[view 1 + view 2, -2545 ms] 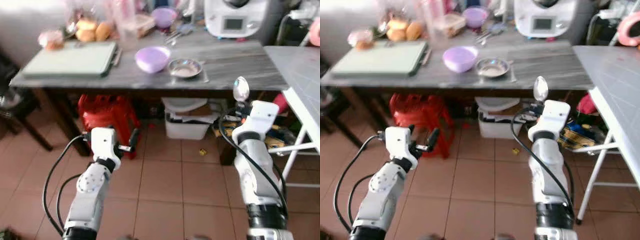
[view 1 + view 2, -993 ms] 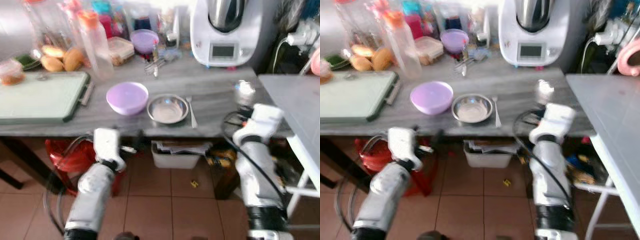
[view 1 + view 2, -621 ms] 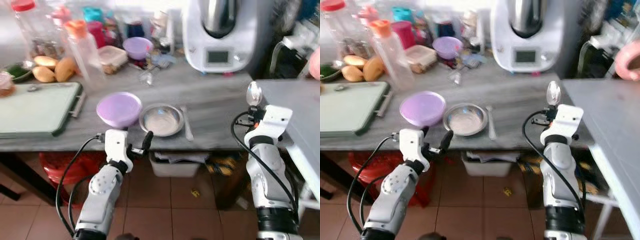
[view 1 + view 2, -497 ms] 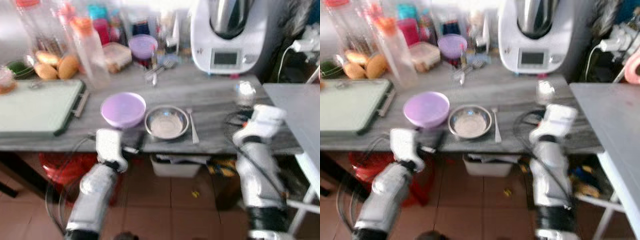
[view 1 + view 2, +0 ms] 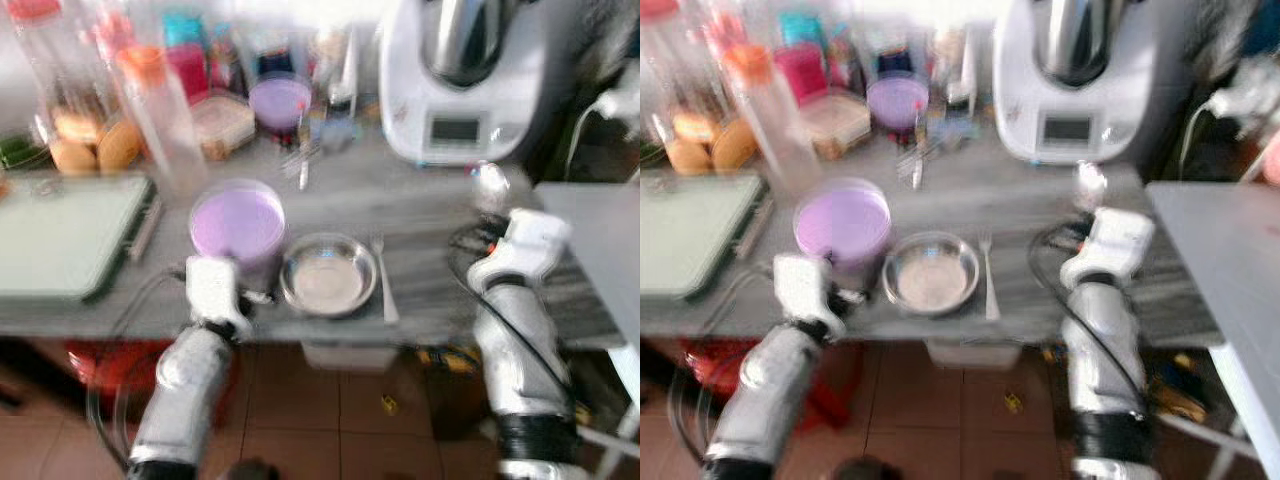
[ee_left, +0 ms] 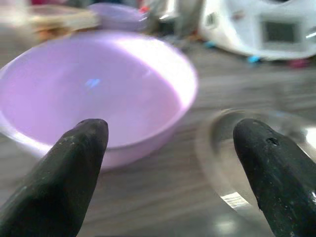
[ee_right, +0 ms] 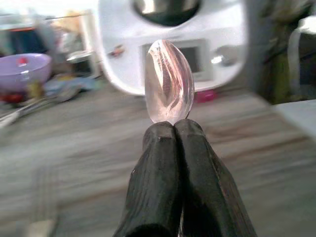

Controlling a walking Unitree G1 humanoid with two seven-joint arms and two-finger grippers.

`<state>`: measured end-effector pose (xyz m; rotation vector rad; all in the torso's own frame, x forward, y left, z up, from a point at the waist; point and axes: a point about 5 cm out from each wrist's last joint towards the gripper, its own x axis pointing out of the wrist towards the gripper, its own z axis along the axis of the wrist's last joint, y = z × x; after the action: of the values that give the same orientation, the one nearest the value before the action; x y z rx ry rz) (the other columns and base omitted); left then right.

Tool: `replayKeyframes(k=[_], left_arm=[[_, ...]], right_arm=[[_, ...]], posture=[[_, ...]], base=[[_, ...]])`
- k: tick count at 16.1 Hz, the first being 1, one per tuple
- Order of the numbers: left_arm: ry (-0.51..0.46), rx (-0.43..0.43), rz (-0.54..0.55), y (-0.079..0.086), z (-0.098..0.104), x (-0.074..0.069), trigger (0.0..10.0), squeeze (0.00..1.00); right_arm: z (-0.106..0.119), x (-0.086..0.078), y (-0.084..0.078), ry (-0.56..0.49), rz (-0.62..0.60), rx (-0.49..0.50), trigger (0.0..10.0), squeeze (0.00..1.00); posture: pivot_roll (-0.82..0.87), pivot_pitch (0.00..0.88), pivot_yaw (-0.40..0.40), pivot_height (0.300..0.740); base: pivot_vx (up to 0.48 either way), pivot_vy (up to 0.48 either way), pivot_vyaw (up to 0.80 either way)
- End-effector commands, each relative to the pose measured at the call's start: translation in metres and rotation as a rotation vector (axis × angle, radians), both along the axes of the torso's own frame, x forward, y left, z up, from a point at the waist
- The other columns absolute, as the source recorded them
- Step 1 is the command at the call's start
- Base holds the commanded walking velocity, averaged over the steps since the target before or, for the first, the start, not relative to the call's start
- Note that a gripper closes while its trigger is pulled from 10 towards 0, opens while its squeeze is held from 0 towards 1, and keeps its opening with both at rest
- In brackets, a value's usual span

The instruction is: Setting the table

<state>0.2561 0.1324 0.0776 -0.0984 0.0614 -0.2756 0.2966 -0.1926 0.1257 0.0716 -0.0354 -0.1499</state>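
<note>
— Where is the spoon sitting?
— Right of the steel bowl, pinched upright in the right gripper; probably riding bowl-up for laying beside the fork.
— The left gripper?
— Gaping wide, holding nothing, between purple bowl and steel bowl; seemingly waiting.

No text, label, brand or number can be read: the small display on the white kitchen machine at the table's back is too blurred.
</note>
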Motion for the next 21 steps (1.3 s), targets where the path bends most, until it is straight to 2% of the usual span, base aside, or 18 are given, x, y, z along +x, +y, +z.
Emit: replayKeyframes(k=[1, 6, 9, 12, 16, 17, 18, 21], left_arm=[[0.002, 0.002, -0.001, -0.001, 0.001, -0.003, 10.0, 0.00], [-0.048, 0.043, 0.100, 0.030, 0.013, -0.013, 10.0, 0.00], [-0.050, 0.050, 0.105, 0.033, 0.015, -0.010, 10.0, 0.00], [-0.006, 0.090, 0.123, 0.037, 0.005, -0.014, 10.0, 0.00], [-0.004, 0.124, 0.146, 0.046, 0.008, -0.015, 10.0, 0.00], [0.000, 0.131, 0.149, 0.048, 0.008, -0.018, 10.0, 0.00], [0.002, 0.133, 0.149, 0.049, 0.008, -0.019, 10.0, 0.00], [0.005, 0.145, 0.145, 0.048, 0.009, -0.020, 10.0, 0.00]], right_arm=[[0.005, 0.000, -0.004, -0.019, -0.011, -0.003, 10.0, 0.00], [0.002, -0.002, -0.005, -0.010, -0.006, 0.002, 10.0, 0.00], [0.002, 0.001, 0.001, -0.009, 0.008, 0.008, 10.0, 0.00], [0.000, 0.003, 0.000, -0.003, 0.012, 0.021, 10.0, 0.00], [-0.015, 0.006, 0.009, 0.067, 0.049, 0.124, 10.0, 0.00], [-0.025, 0.005, 0.012, 0.115, 0.071, 0.179, 10.0, 0.00], [-0.028, 0.005, 0.012, 0.125, 0.068, 0.192, 10.0, 0.00], [-0.044, 0.003, 0.013, 0.207, 0.093, 0.312, 10.0, 0.00]], posture=[[-0.04, 0.000, 0.031, 0.740], [-0.02, 0.000, 0.029, 0.740], [-0.02, 0.000, 0.026, 0.740], [-0.01, 0.000, 0.030, 0.740], [0.03, 0.000, 0.033, 0.740], [0.03, 0.000, 0.032, 0.740], [0.03, 0.000, 0.032, 0.740], [0.04, 0.000, 0.041, 0.740]], base=[[0.000, 0.000, 0.00], [0.000, 0.000, 0.00], [0.000, 0.000, 0.00], [0.000, 0.000, 0.00], [0.000, 0.000, 0.00], [0.000, 0.000, 0.00], [0.000, 0.000, 0.00], [0.000, 0.000, 0.00]])
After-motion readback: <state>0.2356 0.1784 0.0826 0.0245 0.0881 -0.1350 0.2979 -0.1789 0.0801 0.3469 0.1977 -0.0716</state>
